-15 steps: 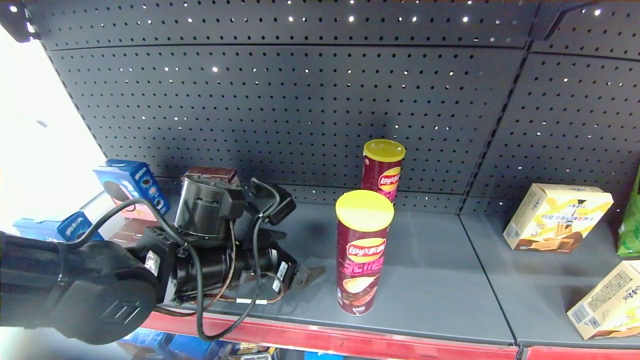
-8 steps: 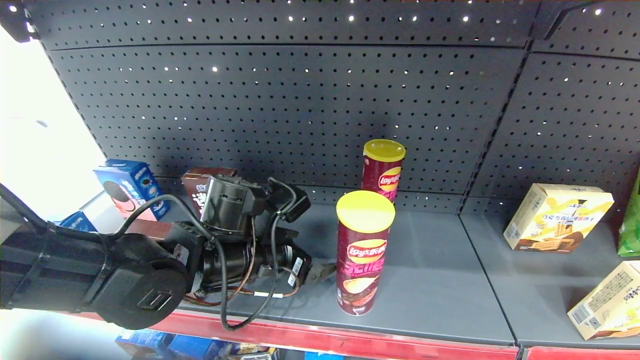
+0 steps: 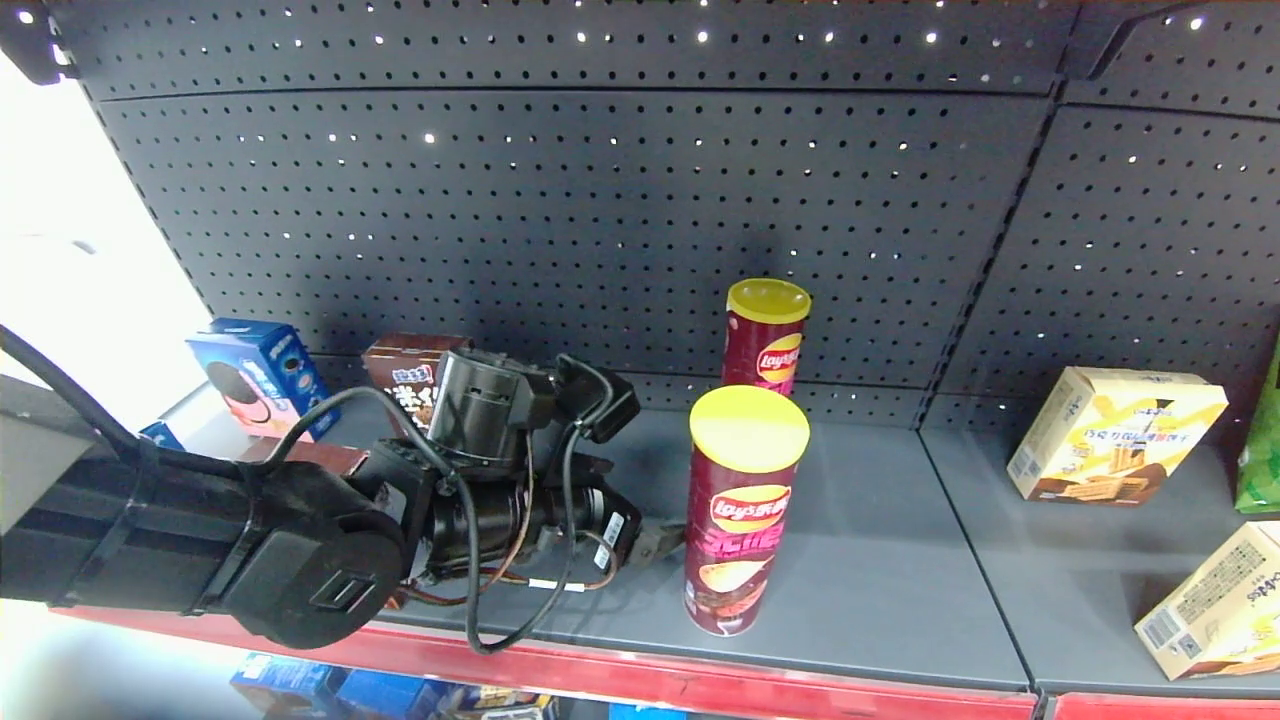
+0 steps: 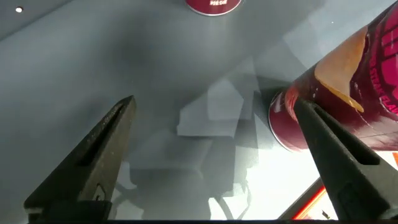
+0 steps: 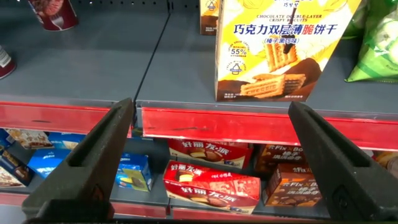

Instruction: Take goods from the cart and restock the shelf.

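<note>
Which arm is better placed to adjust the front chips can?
Left. The left gripper sits on the shelf beside the front chips can, fingers open; the right gripper faces the cookie box farther along.

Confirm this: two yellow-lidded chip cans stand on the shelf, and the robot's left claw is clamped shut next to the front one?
Not quite: the left gripper is open, spread wide, as the left wrist view shows. Otherwise right: the front can and back can, both yellow-lidded, stand on the shelf, the gripper next to the front one.
</note>
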Tool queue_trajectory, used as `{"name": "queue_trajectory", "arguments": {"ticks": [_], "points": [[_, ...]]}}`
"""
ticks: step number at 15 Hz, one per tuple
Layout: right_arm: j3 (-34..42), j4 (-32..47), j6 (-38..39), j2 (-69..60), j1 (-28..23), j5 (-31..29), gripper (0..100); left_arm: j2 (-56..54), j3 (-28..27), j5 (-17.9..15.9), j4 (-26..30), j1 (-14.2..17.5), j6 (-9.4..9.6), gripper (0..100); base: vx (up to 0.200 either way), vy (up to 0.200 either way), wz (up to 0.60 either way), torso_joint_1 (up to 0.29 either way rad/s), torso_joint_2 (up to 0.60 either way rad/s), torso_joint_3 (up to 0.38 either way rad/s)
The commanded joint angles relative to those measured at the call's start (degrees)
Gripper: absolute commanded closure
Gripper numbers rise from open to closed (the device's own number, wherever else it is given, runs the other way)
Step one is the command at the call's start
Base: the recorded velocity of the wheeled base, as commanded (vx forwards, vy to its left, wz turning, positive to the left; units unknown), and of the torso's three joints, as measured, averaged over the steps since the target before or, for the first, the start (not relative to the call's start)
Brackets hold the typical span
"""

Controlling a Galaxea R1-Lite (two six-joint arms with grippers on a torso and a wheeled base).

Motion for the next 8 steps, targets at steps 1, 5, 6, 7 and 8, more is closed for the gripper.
{"name": "queue_trajectory", "arguments": {"ticks": [1, 5, 6, 7, 8], "points": [[0.00, 0.00, 0.00, 0.09, 0.01, 0.00, 0, 0.25, -0.52, -0.01, -0.01, -0.37, -0.01, 0, 0.000, 0.000, 0.00, 0.000, 0.00, 0.000], [0.00, 0.00, 0.00, 0.09, 0.01, 0.00, 0, 0.78, -0.87, 0.07, -0.01, -0.80, -0.01, 0, 0.000, 0.000, 0.00, 0.000, 0.00, 0.000], [0.00, 0.00, 0.00, 0.09, 0.01, 0.00, 0, 0.87, -0.87, 0.07, -0.01, -0.80, -0.01, 0, 0.000, 0.000, 0.00, 0.000, 0.00, 0.000], [0.00, 0.00, 0.00, 0.09, 0.01, 0.00, 0, 0.96, -0.87, -0.01, -0.01, -0.80, -0.01, 0, 0.000, 0.000, 0.00, 0.000, 0.00, 0.000], [0.00, 0.00, 0.00, 0.09, 0.01, 0.00, 0, 1.04, -1.05, 0.07, -0.01, -0.89, -0.01, 0, 0.000, 0.000, 0.00, 0.000, 0.00, 0.000]]}}
